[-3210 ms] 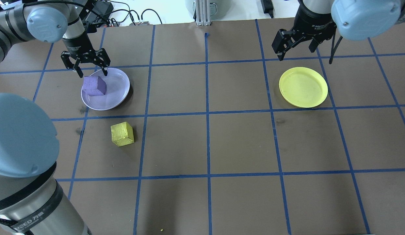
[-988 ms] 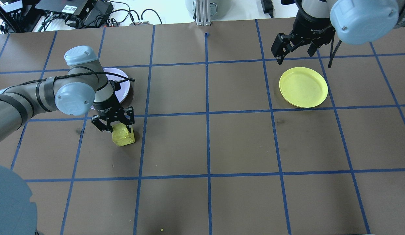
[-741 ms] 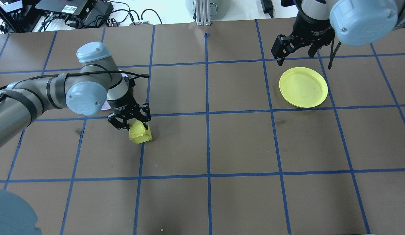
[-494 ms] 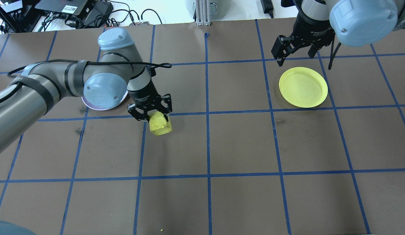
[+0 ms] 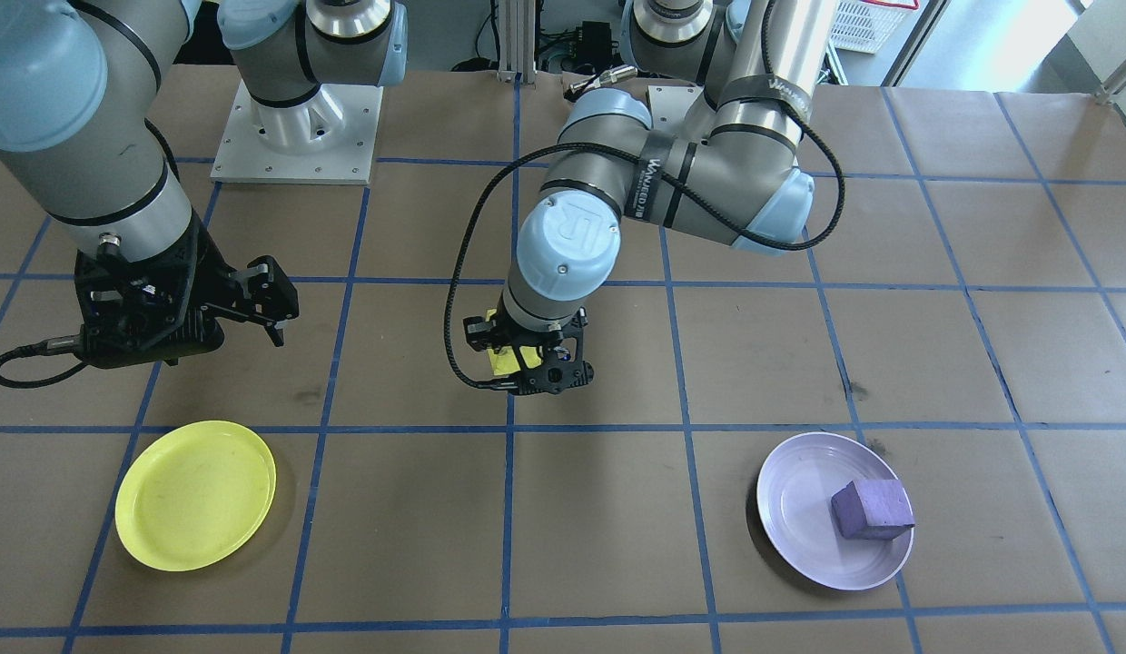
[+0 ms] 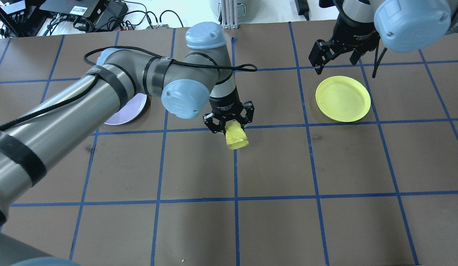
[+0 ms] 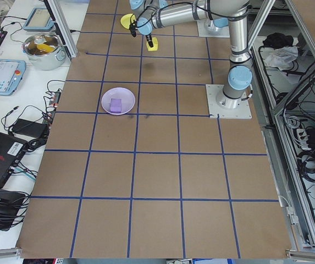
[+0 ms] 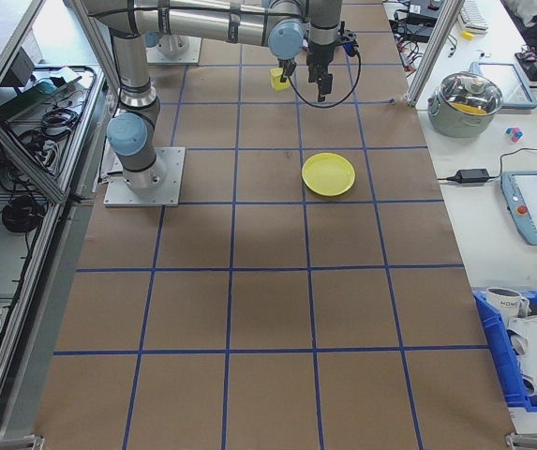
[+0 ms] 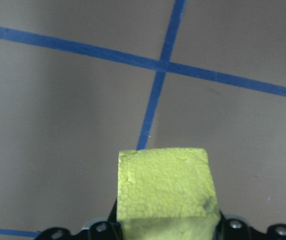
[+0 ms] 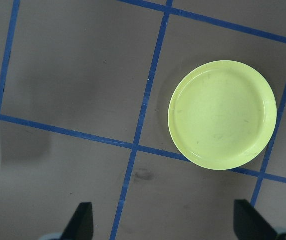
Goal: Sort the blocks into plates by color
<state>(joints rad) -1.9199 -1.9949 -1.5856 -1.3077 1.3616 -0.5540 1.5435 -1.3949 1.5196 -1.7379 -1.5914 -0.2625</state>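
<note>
My left end effector (image 6: 229,125) is clenched on the yellow block (image 6: 236,135), which hangs clear above the surface (image 6: 273,166) over a crossing of blue tape lines (image 9: 158,65). The block's pebbled, foam-like skin suggests to me something light and a little yielding, rough enough not to slide between the fingers. I hold it by two opposite side faces near its top, with most of the cube showing below the fingertips; that seems the sensible place, since a corner grip would likely let it twist.

Directly beneath and around my left end effector the surface is bare brown paper and tape. Behind it, back toward the side I reached from, the lavender plate (image 5: 831,510) sits with the purple block (image 5: 872,510) inside, so that half looks finished to me.

Ahead, well apart across the surface, lies the yellow plate (image 6: 343,98), with nothing in it. Its rim is low, so I judge a modest carrying height clears it, and a gentle release should keep a light cube from bouncing out.

Just beyond that plate my right end effector (image 6: 336,55) hovers with its fingers (image 10: 84,220) spread and nothing between them. It is the one obstacle close to my landing spot, so I judge the approach is best made from the near side.
</note>
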